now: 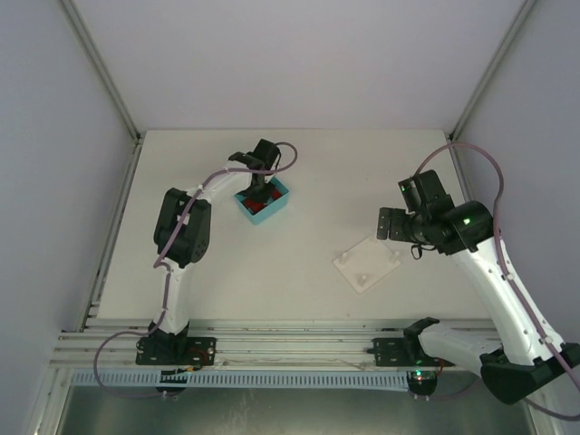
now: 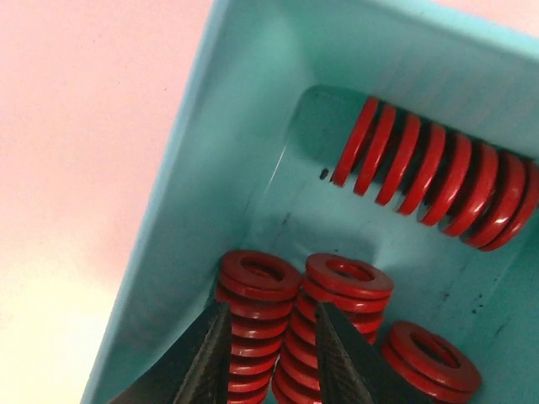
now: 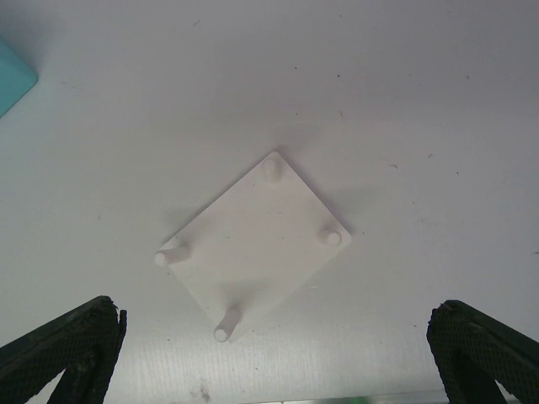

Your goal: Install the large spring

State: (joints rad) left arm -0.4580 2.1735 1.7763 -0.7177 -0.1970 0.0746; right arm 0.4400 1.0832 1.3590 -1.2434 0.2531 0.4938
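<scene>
L gripper (image 2: pixel 274 316) is down inside the teal bin (image 2: pixel 202 168) on the table's (image 1: pixel 272 272) left half. Its jaws are parted w/ one finger (image 2: pixel 202 362) each side of an upright red spring (image 2: pixel 257 282); we can't tell if the pads touch it. A 2nd upright spring (image 2: pixel 349 282) stands right against it, a 3rd spring (image 2: pixel 429 353) sits lower to the right, and a longer spring (image 2: pixel 438 181) lies on its side by the far wall. We can't say which is the large one. R gripper (image 3: pixel 276 307) hangs wide open over the white base plate (image 3: pixel 257 244), which lies flat on the table w/ 4 pegs (image 3: pixel 272 168) at its corners, well apart from the bin
</scene>
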